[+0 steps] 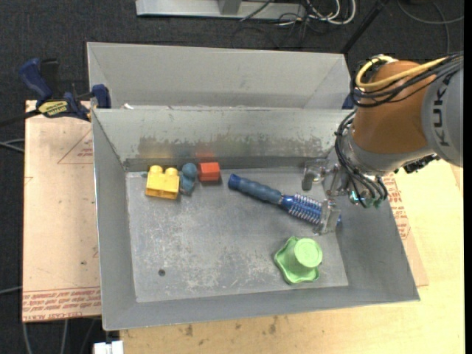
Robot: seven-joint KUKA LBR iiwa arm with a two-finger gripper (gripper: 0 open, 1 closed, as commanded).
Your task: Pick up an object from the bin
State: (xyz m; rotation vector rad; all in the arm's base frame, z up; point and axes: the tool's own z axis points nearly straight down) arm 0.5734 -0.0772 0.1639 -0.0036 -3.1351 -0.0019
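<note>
Left of the bin: yellow block, blue lump and orange block sit close together at the foot of the back wall, probably loose as they fell.

Middle: blue brush lies flat and slanted, handle up-left, bristles down-right. We judge it the likely pick.

Green cup sits nearer us, apart from the brush.

Right: gripper hangs low at the bristle end. We cannot tell how wide it stands, nor whether it touches the brush.

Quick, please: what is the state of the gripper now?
Gripper: cannot be told if open or closed; it is at the bristle end of the blue brush.
</note>
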